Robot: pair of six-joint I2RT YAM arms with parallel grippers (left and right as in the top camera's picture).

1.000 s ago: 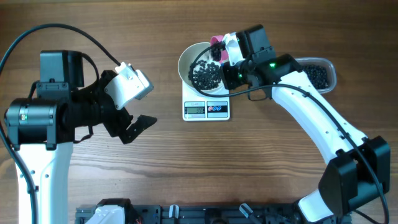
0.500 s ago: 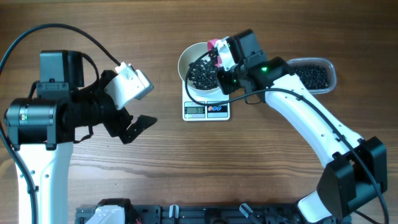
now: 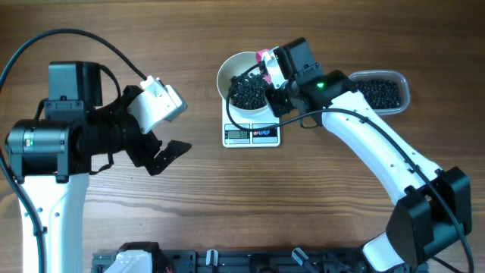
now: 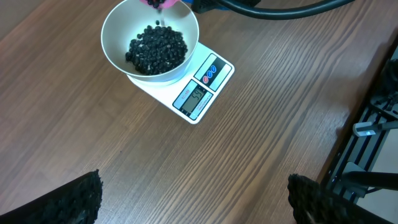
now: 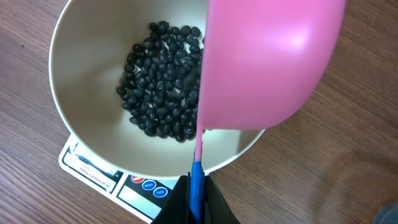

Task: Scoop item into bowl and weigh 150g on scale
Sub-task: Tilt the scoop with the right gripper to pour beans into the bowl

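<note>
Over one bowl [image 3: 225, 76] on one scale [image 3: 251, 134], right tool [image 5: 196, 202] grips one scoop [image 5: 267, 62]; left tool [image 4: 196, 205] gapes wide.

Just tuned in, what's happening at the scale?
The right gripper is shut on the blue handle of the pink scoop, which is tipped over the white bowl on the scale. A pile of black beads lies in the bowl; more sit in the clear tub nearby. The left gripper hangs open away from the scale, holding nothing.
</note>
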